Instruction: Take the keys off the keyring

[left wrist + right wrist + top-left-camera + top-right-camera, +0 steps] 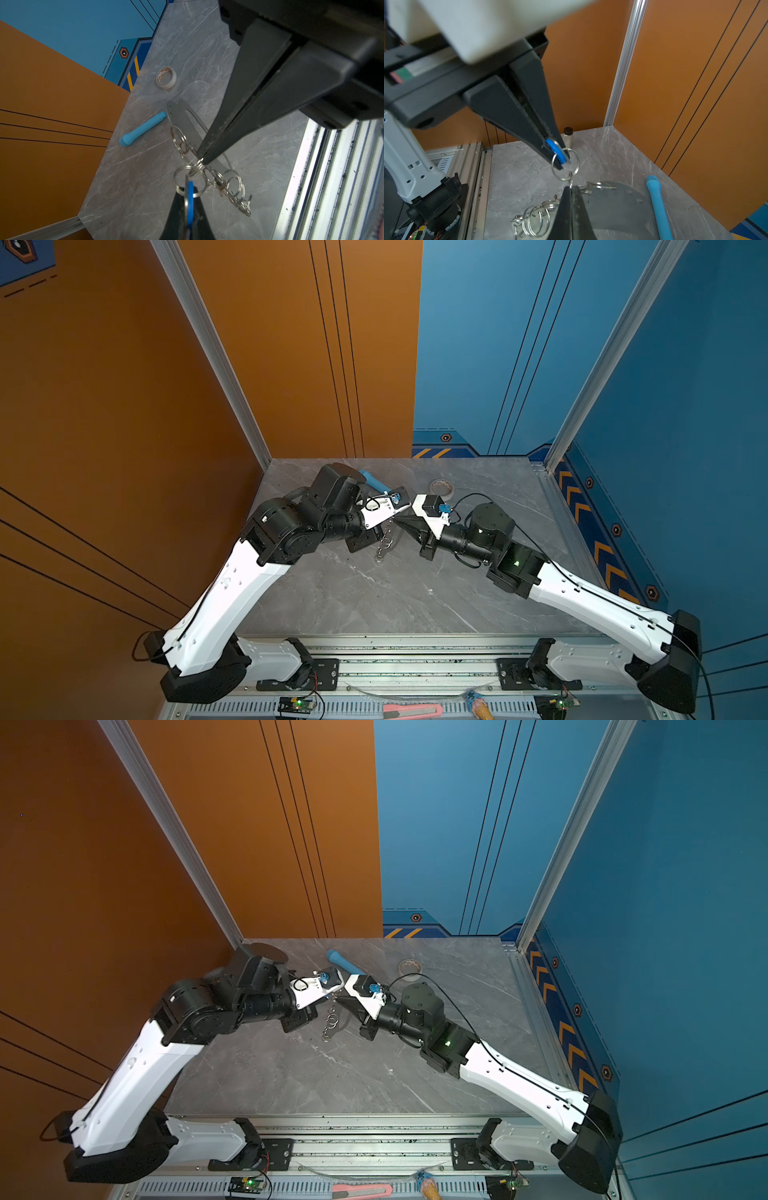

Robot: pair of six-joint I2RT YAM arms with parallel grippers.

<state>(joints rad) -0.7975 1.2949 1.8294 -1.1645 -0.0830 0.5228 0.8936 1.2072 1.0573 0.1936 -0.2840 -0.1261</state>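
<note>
Keys (190, 194) being pinched by the blue tag (556, 149) in left gripper (561, 165), keyring (180, 122) being clamped at one wire ring (199, 164) by right gripper (571, 188), apparently hanging above worktop's (207, 52) far middle, for pulling apart.

Top pair overhead; close wrist views share keyring (180, 122)

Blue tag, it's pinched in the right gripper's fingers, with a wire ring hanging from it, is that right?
Not quite. It is the left gripper whose fingers pinch the blue tag, as the right wrist view shows. The wire ring does hang from it.
</note>
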